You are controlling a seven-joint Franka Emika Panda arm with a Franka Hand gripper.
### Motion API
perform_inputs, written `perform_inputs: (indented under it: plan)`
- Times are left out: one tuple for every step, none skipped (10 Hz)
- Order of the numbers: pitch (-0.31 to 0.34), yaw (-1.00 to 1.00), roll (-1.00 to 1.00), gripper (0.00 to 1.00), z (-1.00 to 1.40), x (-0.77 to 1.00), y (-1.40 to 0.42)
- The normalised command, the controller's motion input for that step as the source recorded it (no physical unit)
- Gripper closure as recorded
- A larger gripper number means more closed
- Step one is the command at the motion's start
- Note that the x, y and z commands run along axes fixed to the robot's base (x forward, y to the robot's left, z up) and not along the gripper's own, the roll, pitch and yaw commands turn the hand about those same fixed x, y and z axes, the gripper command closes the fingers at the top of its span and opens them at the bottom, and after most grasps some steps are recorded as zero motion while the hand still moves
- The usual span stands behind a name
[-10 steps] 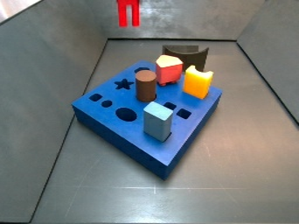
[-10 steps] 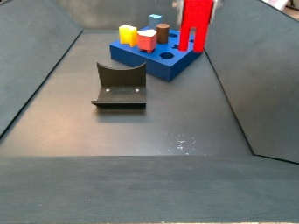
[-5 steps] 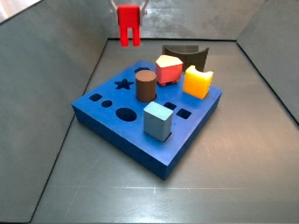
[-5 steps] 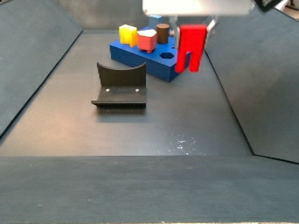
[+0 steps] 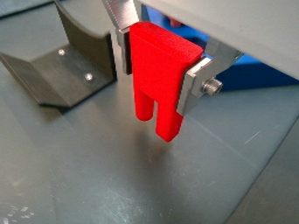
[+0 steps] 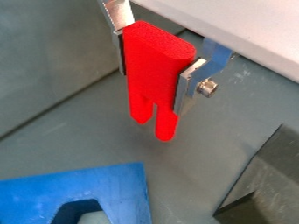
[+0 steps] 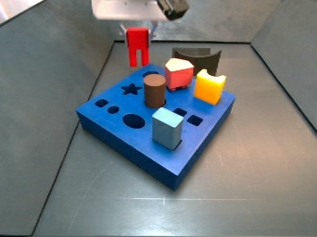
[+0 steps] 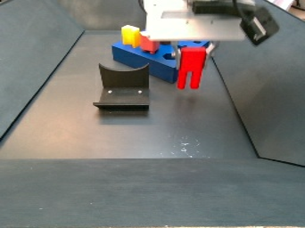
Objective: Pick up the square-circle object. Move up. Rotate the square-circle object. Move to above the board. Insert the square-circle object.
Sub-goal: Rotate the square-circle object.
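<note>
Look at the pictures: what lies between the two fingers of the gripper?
In both wrist views, the square-circle object lies between the fingers of the gripper, prongs pointing down, held above the grey floor beside the board.

Our pincer (image 5: 158, 66) hangs in the air and points straight down. Its two flat silver fingers (image 5: 198, 79) squeeze the top of the red block (image 5: 158, 74), one on each side. The block's two legs point down below them. In both side views our white wrist (image 7: 124, 9) sits right above the block (image 8: 191, 64), up off the desk (image 8: 143, 142).
</note>
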Motion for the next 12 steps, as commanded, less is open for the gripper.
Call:
perform_inputs:
  plan:
    - [-0.032,-0.04,0.06,1.00,-0.36,0.02,0.02]
    - [-0.027,-0.04,0.07,1.00,-0.23,0.03,0.02]
    - [-0.022,-0.04,0.07,0.00,0.00,0.00,0.00]
    - [0.003,-0.04,0.07,0.00,1.00,0.00,0.00]
    - [0.019,-0.04,0.07,0.00,1.00,-0.02,0.00]
    - [0.036,-0.03,0.06,0.00,1.00,-0.03,0.00]
    - [0.048,-0.03,0.04,0.00,0.96,-0.03,-0.01]
    - [0.055,-0.02,0.02,0.00,0.75,-0.02,-0.01]
    - [0.056,-0.01,0.01,0.00,0.58,-0.02,-0.01]
    - [0.054,0.00,-0.01,0.00,0.40,-0.01,-0.01]
    - [0.060,0.00,-0.02,0.00,0.23,-0.01,-0.01]
    - [0.005,1.00,0.00,0.00,0.00,0.00,0.00]
